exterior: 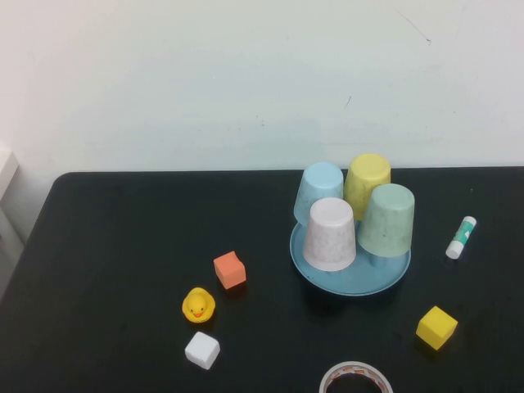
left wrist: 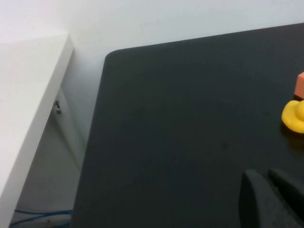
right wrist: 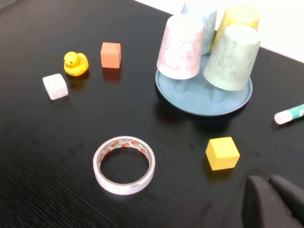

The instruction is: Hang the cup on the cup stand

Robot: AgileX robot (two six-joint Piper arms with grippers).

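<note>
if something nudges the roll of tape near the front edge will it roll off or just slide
The whitish ring of adhesive tape lies flat on the black table, so a nudge would probably slide it, not roll it. It looks hollow and thin-walled, so likely light. Tipped onto its edge, it could roll.

Soft, even light falls from above, leaving only small, faint shadows close under the cups (exterior: pixel 358 219) and blocks. The black counter (exterior: pixel 115 246) reads matte with little glare. Both wrist views blur the dark near claw fingers (right wrist: pixel 266 202).
</note>
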